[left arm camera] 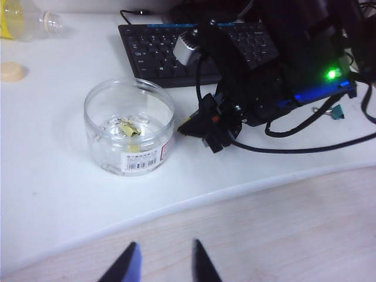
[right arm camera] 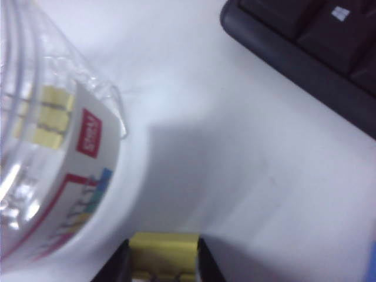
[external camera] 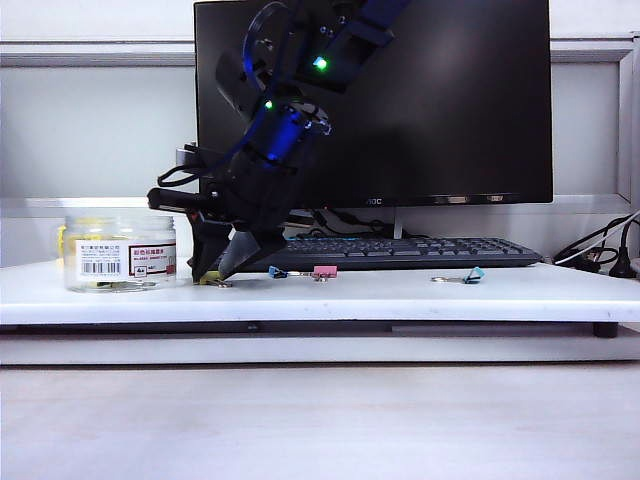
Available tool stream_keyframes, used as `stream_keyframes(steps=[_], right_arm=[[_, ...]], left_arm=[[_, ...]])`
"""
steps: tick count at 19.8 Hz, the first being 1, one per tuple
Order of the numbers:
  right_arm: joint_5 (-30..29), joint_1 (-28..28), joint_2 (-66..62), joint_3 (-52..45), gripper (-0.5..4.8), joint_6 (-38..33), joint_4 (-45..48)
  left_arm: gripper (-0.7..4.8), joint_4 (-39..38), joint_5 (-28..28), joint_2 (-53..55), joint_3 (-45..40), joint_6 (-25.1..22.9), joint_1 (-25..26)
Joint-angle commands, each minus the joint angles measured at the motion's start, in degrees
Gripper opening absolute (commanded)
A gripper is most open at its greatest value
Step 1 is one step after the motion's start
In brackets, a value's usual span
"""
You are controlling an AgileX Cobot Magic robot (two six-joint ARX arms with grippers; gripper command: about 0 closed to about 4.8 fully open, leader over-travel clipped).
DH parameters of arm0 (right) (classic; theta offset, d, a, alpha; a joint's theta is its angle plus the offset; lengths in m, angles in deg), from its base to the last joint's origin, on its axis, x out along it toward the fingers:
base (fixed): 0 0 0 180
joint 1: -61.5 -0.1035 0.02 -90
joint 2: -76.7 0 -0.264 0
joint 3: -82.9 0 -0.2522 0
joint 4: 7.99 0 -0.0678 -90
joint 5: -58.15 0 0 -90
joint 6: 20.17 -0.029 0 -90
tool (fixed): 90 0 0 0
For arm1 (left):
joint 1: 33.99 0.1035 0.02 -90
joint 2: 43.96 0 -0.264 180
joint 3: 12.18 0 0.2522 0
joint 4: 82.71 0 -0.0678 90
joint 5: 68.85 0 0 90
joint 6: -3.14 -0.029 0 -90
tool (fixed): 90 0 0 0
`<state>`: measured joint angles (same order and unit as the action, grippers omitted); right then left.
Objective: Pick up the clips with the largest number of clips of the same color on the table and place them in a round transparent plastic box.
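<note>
Yellow clip (right arm camera: 163, 249) sits between right gripper (right arm camera: 163, 267) fingers beside jar (right arm camera: 53, 170)

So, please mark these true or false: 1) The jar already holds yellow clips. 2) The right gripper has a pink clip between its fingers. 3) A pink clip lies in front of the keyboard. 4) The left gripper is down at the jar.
1) True: yellow clips lie inside the jar.
2) False: the right gripper has a yellow clip between its fingers, on the table beside the jar.
3) True: the pink clip lies before the keyboard.
4) False: the left gripper hangs open off the table's edge, apart from the jar.
</note>
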<state>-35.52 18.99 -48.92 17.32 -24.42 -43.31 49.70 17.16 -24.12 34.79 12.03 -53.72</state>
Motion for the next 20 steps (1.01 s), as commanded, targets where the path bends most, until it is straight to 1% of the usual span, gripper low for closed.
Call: stream_keyframes(steps=[1,7,8,11,15,20], right_arm=[[0.6,0.4,0.1,0.0,1.03,0.0,-1.4],[-0.4,1.0,4.8,2.1,1.03,1.9,-2.6],[-1.6,1.0,5.3,2.6,1.03,1.9,-2.9],[-7.8,0.8,5.7,5.8,1.04,1.9,-5.4],[-13.7,-0.5,5.7,7.0,1.03,1.9,-5.0],[-15.3,-1.8,5.7,7.0,1.04,1.6,-2.0]], left_arm=[[1.22,0.0,-0.3,-0.8,0.0,0.2,0.0],[1.22,0.0,-0.3,-1.6,0.0,0.2,0.0],[1.22,0.0,-0.3,-1.6,0.0,0.2,0.0],[1.22,0.0,-0.3,-1.6,0.0,0.5,0.0],[1.22,0.0,-0.9,-1.6,0.0,0.9,0.0],[1.22,0.0,-1.4,-1.6,0.0,1.0,0.0]])
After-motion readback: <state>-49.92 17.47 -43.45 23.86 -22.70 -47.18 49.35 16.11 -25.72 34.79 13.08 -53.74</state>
